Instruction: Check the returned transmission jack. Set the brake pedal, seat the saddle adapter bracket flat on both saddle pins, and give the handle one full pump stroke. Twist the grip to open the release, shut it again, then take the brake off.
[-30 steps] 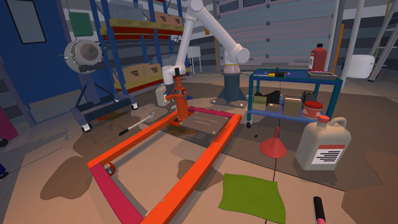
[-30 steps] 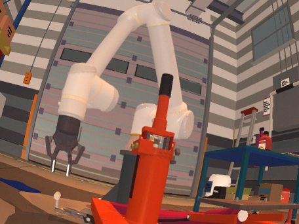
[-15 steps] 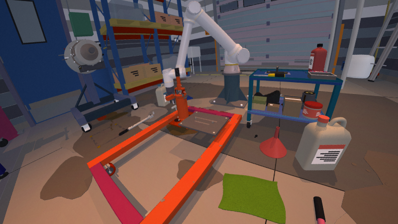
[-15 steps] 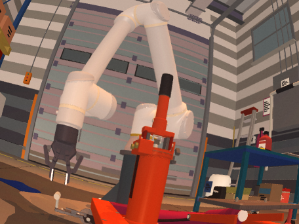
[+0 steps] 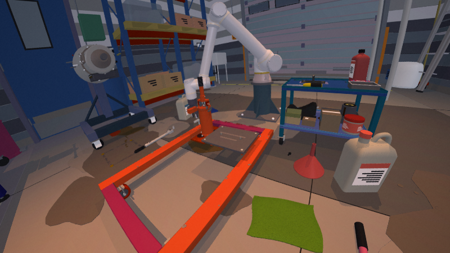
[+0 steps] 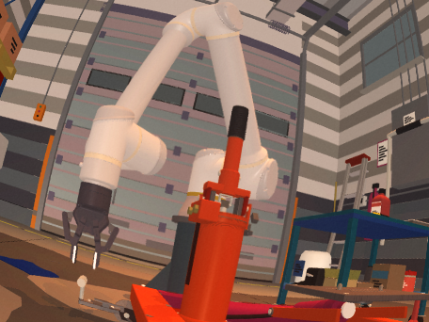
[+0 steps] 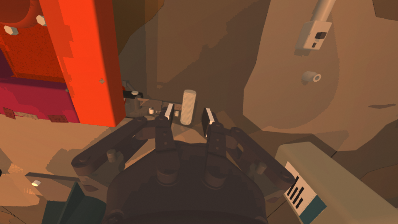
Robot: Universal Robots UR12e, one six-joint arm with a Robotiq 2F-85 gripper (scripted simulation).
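Observation:
The brake pedal [image 7: 187,107] is a pale ribbed cylinder on a short lever, low beside the orange jack frame. In the second side camera its round end [image 6: 82,281] sits just above the floor. My gripper [image 6: 84,261] hangs above it, pointing down, half open and empty. In the wrist camera the pedal lies between and beyond my fingertips [image 7: 189,115]. The orange jack column [image 6: 214,263] rises to the right, with its handle and black grip [image 6: 238,121] upright. The grey saddle adapter bracket [image 5: 232,137] lies on the jack frame [image 5: 188,176].
A pale jug [image 7: 328,181] stands close to my gripper on the right. A ratchet wrench [image 5: 154,140] lies on the floor to the left of the frame. A blue cart [image 5: 330,104] stands to the right, with a red funnel [image 5: 309,162] and a larger jug [image 5: 365,163] nearby.

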